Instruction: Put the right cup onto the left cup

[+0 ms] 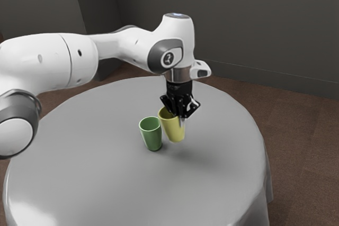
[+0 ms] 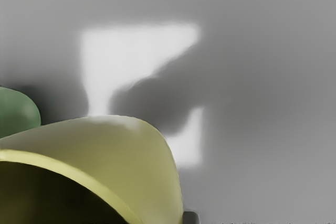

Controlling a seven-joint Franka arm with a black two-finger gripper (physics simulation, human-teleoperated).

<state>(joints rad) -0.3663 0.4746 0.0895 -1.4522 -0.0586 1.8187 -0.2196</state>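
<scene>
The yellow cup [image 1: 174,127] hangs slightly tilted from my gripper [image 1: 182,116], which is shut on it, a finger showing against its side. Its base seems a little above the table, with a soft shadow below. Close beside it, toward the exterior view's left, the green cup [image 1: 152,134] stands upright on the table. In the wrist view the yellow cup [image 2: 110,156] is large and near, its rim and dark inside visible, and part of the green cup [image 2: 17,113] appears beyond it. The far finger's contact is hidden.
A round table with a grey cloth [image 1: 106,183] lies under both cups. Its rounded edge drops off toward the exterior view's right, with brown floor [image 1: 302,146] beyond. A dark wall [image 1: 265,30] rises behind the table.
</scene>
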